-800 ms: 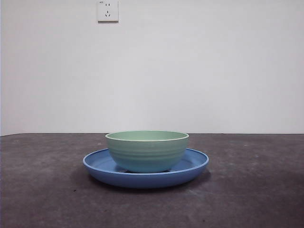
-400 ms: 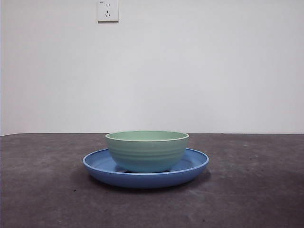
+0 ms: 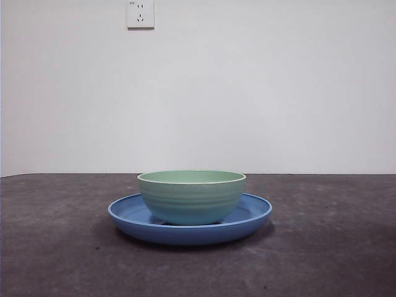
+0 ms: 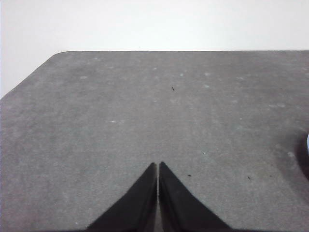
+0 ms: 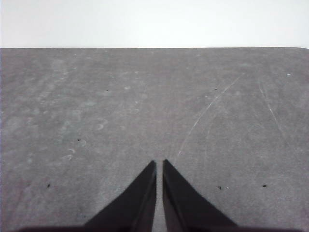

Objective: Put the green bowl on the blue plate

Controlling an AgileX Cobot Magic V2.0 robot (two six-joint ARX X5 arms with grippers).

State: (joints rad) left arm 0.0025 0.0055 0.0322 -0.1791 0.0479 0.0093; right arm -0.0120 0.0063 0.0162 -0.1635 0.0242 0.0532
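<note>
The green bowl [image 3: 191,197] stands upright on the blue plate [image 3: 253,213] in the middle of the table in the front view. No gripper shows in that view. My left gripper [image 4: 158,165] is shut and empty over bare table, away from the bowl; a sliver of the blue plate [image 4: 307,141] shows at the edge of the left wrist view. My right gripper [image 5: 159,163] is shut and empty over bare table, with neither bowl nor plate in its view.
The dark grey table [image 3: 62,247] runs back to a white wall with a power socket [image 3: 140,13] high up. The table's far edge and a rounded corner [image 4: 60,54] show in the left wrist view.
</note>
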